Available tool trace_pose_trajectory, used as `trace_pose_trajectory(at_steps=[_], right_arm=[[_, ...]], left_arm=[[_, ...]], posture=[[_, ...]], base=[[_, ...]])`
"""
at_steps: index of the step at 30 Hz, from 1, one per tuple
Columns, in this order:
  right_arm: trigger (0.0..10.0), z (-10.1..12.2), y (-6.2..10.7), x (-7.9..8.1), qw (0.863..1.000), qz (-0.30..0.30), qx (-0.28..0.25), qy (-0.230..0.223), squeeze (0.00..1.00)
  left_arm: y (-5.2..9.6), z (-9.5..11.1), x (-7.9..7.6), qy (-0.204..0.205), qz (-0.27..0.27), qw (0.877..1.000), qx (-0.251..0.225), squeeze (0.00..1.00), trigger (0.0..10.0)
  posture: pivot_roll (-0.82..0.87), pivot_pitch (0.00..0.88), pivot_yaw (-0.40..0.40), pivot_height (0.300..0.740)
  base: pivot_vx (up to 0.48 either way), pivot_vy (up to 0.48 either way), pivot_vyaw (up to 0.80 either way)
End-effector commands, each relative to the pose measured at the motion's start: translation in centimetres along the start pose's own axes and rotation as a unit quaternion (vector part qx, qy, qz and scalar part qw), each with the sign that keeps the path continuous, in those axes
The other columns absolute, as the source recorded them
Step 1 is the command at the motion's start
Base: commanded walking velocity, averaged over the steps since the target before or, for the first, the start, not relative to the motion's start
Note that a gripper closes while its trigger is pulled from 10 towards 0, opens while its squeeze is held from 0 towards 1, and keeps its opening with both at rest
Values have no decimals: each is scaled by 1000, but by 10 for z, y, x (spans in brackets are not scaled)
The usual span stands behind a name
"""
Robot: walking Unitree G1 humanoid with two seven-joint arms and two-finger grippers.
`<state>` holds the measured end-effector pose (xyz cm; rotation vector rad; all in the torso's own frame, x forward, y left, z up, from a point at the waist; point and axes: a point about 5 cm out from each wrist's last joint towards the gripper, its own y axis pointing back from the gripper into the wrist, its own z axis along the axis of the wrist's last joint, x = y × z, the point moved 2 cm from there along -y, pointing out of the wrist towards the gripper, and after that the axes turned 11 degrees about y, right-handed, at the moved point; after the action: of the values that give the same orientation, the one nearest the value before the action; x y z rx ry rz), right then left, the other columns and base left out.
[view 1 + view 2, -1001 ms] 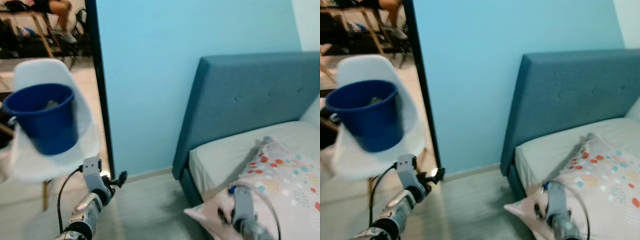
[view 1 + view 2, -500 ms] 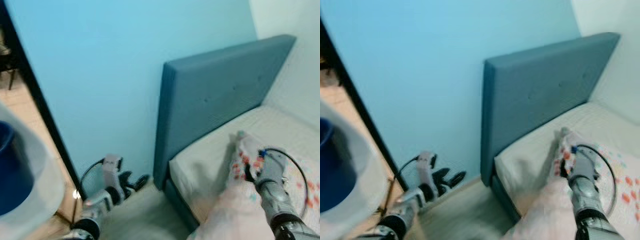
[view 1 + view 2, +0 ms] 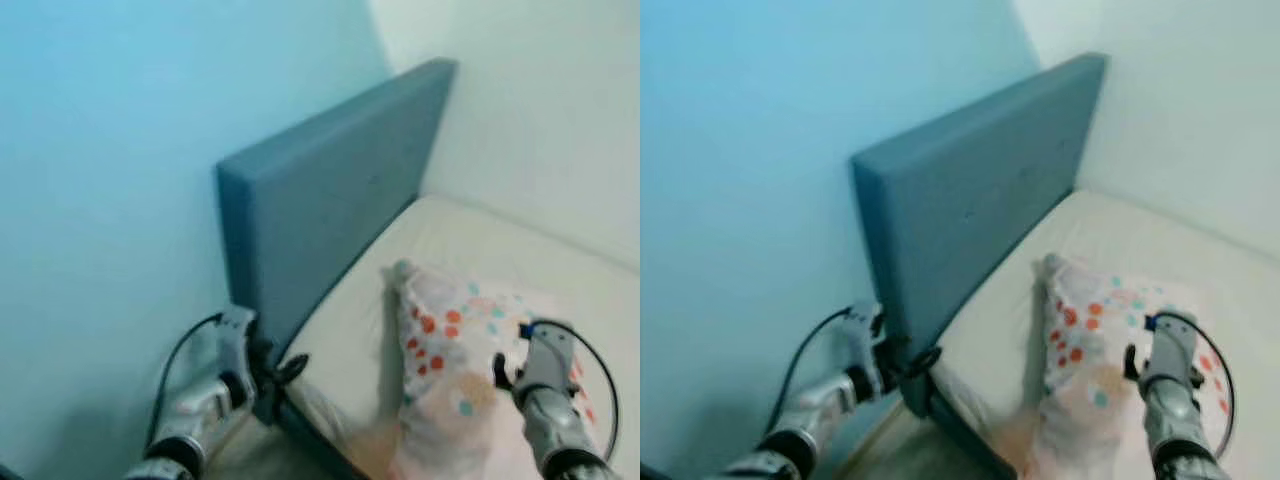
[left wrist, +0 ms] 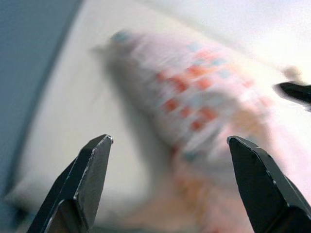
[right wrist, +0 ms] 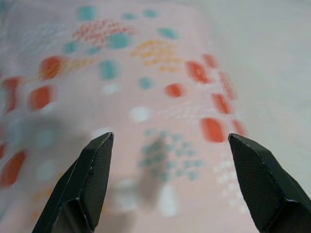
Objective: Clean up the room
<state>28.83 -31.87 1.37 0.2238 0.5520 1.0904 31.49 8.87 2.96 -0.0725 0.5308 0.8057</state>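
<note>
**Corner of the bedroom, seen blurred**

You face a padded blue headboard [image 3: 330, 190]. A light blue wall [image 3: 110, 150] stands behind it, a pale wall [image 3: 540, 110] meets its far end, and a cream mattress [image 3: 470, 235] lies against its front.

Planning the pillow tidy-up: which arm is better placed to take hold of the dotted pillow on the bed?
Right. The right pincer hovers open directly over the pink pillow with orange and teal dots. The left pincer hangs beside the blue headboard, off the mattress edge.
</note>
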Motion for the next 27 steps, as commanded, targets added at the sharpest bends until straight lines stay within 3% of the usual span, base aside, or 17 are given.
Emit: trace_pose_trajectory(at_steps=[1, 9, 17, 20, 24, 27], right_arm=[[10000, -14, 4, 15, 1000, 22, 19, 2, 0], [10000, -21, 8, 23, 999, 35, 25, 3, 0], [10000, -21, 9, 29, 998, 52, 23, 1, 0], [10000, -19, 9, 33, 998, 61, 20, 1, 0], [10000, -18, 9, 34, 998, 62, 19, 1, 0], [10000, -13, 8, 42, 996, 84, 10, 14, 0]], left_arm=[[5, -6, 5, -5, 14, 1000, 17, 0, 10000], [7, -8, 6, -2, 25, 1000, 17, 0, 10000], [10, -4, 14, -29, 68, 997, 6, 0, 10000], [9, 0, 20, -53, 111, 992, 1, 0, 10000], [9, 0, 21, -53, 124, 991, -1, 0, 10000], [16, -4, 35, -42, 203, 978, 6, 0, 10000]], posture=[[-79, 0, -44, 740], [-76, 0, -42, 740], [-78, 0, -40, 740], [-78, 0, -40, 740], [-77, 0, -39, 740], [-77, 0, -40, 740]], base=[[0, 0, -800], [0, 0, -800], [0, -68, -800], [0, -444, -800], [0, -442, -800], [0, -149, -267]])
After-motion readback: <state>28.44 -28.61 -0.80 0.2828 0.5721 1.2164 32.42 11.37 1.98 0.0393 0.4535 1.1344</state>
